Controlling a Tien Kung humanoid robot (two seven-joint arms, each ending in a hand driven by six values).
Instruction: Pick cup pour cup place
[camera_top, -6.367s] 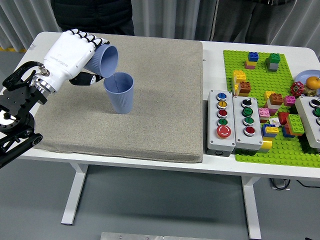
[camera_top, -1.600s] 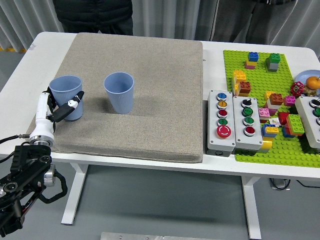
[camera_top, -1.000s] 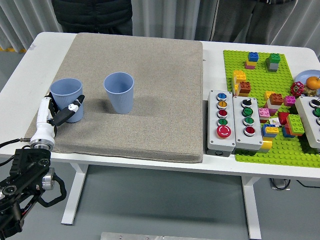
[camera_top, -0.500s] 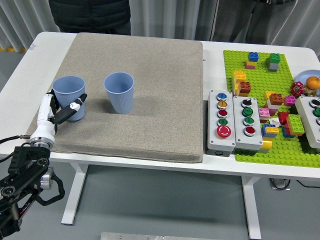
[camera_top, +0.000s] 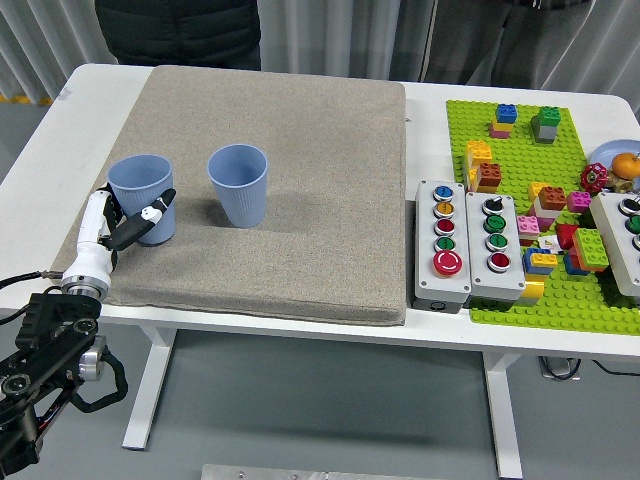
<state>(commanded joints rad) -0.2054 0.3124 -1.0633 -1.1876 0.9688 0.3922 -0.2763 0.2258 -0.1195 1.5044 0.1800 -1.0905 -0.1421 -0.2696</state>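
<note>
- Since both cups stand upright on the grey mat, I judge the placing step to be the one in hand, with picking and pouring behind it.
- Left cup: light blue, upright, near the mat's left edge, mouth open upward. Contents cannot be read from this view.
- Second cup: same colour, upright, to the right of the first with a clear gap between them; nothing touches it.
- My left hand sits low at the near-left side of the left cup. One dark-tipped finger lies against the cup's lower wall; the others are hidden behind the cup and wrist.
- State of my fingers: loosely curled at the cup, in contact, but whether they grip or merely rest cannot be settled from this view.
- Pose: forearm rising steeply from the lower left corner, wrist white, palm turned toward the cup, hand below rim height.
- Next move, in my judgement: open fully and draw back to the left and down without brushing the cup, since a light empty cup tips easily.
- Right hand: not in view.
- Further out on the bench: three button boxes and a green brick plate, well apart from the cups.
</note>
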